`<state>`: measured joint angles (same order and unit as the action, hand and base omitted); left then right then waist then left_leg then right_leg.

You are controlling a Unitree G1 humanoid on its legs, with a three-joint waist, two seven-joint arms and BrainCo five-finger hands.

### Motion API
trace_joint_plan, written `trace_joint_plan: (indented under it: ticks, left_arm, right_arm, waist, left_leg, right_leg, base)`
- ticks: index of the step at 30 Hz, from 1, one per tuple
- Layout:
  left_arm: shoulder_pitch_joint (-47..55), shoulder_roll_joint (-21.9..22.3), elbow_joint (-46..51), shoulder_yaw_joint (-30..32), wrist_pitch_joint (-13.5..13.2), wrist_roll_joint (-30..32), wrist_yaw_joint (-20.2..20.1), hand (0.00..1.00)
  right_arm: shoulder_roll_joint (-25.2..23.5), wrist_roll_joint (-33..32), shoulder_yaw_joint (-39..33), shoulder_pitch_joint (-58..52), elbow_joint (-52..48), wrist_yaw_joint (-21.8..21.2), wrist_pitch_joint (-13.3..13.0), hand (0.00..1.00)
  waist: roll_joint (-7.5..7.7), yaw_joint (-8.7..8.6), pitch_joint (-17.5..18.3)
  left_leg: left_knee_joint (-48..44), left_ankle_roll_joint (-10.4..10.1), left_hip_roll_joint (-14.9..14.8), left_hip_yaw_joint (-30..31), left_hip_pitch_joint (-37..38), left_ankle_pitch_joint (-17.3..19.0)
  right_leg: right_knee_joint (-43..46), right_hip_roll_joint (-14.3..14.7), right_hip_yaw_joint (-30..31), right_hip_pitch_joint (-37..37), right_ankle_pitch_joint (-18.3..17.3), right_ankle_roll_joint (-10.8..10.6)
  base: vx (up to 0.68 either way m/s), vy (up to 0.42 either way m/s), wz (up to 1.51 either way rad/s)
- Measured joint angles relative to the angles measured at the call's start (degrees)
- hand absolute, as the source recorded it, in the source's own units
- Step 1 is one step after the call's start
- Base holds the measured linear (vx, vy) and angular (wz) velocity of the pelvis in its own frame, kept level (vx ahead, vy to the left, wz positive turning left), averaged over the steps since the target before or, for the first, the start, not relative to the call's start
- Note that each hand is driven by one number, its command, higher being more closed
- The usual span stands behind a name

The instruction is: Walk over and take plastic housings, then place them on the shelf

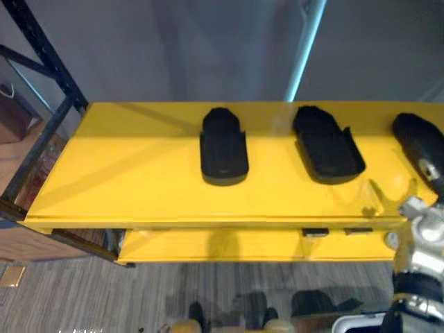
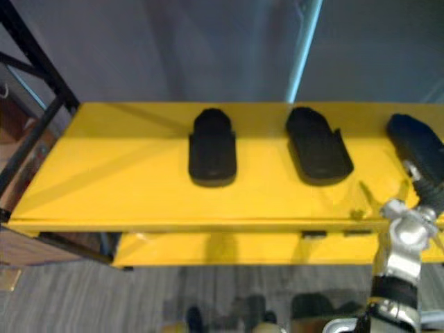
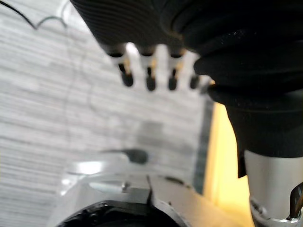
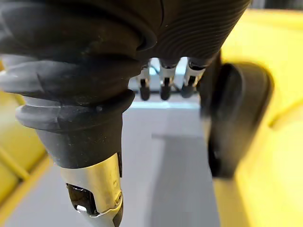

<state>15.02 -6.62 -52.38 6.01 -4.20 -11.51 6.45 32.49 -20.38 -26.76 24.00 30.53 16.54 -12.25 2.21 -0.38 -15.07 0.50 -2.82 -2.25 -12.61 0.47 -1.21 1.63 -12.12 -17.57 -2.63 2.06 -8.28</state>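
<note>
Three black plastic housings lie in a row on the yellow top shelf (image 1: 125,173), all flat and well apart from one another. The left housing (image 1: 223,147) sits near the middle of the board. The middle housing (image 1: 327,144) is at its 3 o'clock, and the right housing (image 1: 416,142) is farther out along the same line, at the edge of the head views.

The right hand (image 4: 164,80) comes in from 5 o'clock, its fingers straight and loose and open, holding nothing. In its wrist view the right housing stands just beside those fingers, on the side away from the thumb. Whether it touches them cannot be told. The left hand (image 3: 150,78) hangs over the grey floor (image 1: 83,291) with straight fingers, empty.

A lower shelf (image 1: 243,246) shows beneath at 6 o'clock, and a black frame (image 1: 41,132) stands at 9 o'clock.

The housings look like stiff moulded shells, hollow and probably light, with a rounded closed end and low side walls. The smooth plastic may slide on the painted shelf under a push. The surest hold is likely across the narrow width, with the thumb on one side wall and the fingers on the other. Thin walls could flex if squeezed hard.
</note>
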Motion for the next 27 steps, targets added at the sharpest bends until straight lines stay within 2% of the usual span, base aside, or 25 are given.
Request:
trace_joint_plan:
  ticks: [2,4,7,11,13,17,24,27]
  left_arm:
    - [-2.0,-0.2,0.8,0.0,0.1,-1.3,-0.3,0.00]
    - [-4.0,-0.1,2.1,-0.4,0.3,-2.2,-0.4,0.00]
    - [-4.8,-0.1,2.4,-0.6,0.6,-2.6,-0.4,0.00]
    - [-5.7,-0.4,2.7,-1.1,0.5,-3.7,-0.6,0.00]
    - [-6.1,-0.8,3.0,-1.8,0.5,-3.7,-0.7,0.00]
    - [-6.2,-1.6,4.0,-3.1,0.2,-3.7,-1.2,0.00]
    - [-8.5,-1.8,4.2,-5.1,-1.6,-3.8,-2.4,0.00]
    - [-8.9,-2.0,4.2,-6.3,-1.6,-4.1,-2.4,0.00]
  right_arm:
    - [3.5,-1.5,1.7,4.1,2.6,-3.0,-0.1,0.00]
    - [7.3,-4.0,3.6,8.7,5.7,-6.2,-0.3,0.00]
    - [7.6,-8.2,5.0,10.2,6.9,-9.0,-0.4,0.00]
    - [7.9,-12.7,6.1,12.6,8.6,-12.0,-0.4,0.00]
    - [8.3,-13.9,6.1,13.9,8.9,-13.1,-0.4,0.00]
    - [8.3,-15.9,7.2,15.1,8.9,-16.2,-0.2,0.00]
    - [8.4,-19.7,7.2,14.6,8.8,-23.1,3.7,0.00]
    - [8.4,-20.6,7.2,13.6,8.1,-25.8,5.3,0.00]
  waist:
    - [-0.35,0.08,-3.1]
    - [-1.78,0.18,-6.2]
    - [-2.70,0.35,-8.0]
    - [-3.15,0.13,-9.3]
    - [-3.27,0.10,-10.5]
    - [-3.37,0.32,-10.6]
    - [-4.58,-0.43,-11.2]
    - [-5.16,-0.49,-11.5]
  left_leg:
    - [-6.0,0.1,-0.9,0.6,-4.1,2.8]
    - [-13.7,0.3,-2.5,1.2,-9.2,6.1]
    - [-18.2,0.5,-3.6,1.3,-11.3,8.4]
    - [-22.3,1.1,-4.2,1.0,-13.7,10.6]
    - [-23.3,1.2,-4.3,0.8,-13.7,11.2]
    - [-24.3,1.5,-4.6,-0.7,-13.6,12.1]
    - [-24.9,1.7,-4.9,-2.2,-13.5,12.8]
    - [-24.6,1.7,-4.9,-2.4,-13.1,12.7]
  right_leg:
    - [1.0,0.1,0.1,1.4,0.0,0.0]
    - [2.2,0.7,0.0,3.3,0.0,0.0]
    - [2.8,1.3,0.3,3.7,-0.1,0.1]
    - [3.5,1.3,0.9,4.9,-0.1,0.2]
    - [3.9,1.3,1.3,4.9,-0.2,0.3]
    - [4.2,1.3,3.2,5.8,-0.2,0.4]
    - [4.8,1.2,4.9,6.7,-0.2,0.3]
    - [4.9,1.2,5.2,6.7,-0.2,0.3]
  base:
    - [-0.09,0.017,0.12]
    - [-0.11,0.031,0.07]
    - [-0.04,0.029,-0.07]
    - [-0.01,0.051,-0.06]
    - [-0.01,0.048,-0.09]
    - [-0.01,0.051,-0.21]
    - [-0.02,0.032,-0.12]
    - [-0.02,0.021,-0.05]
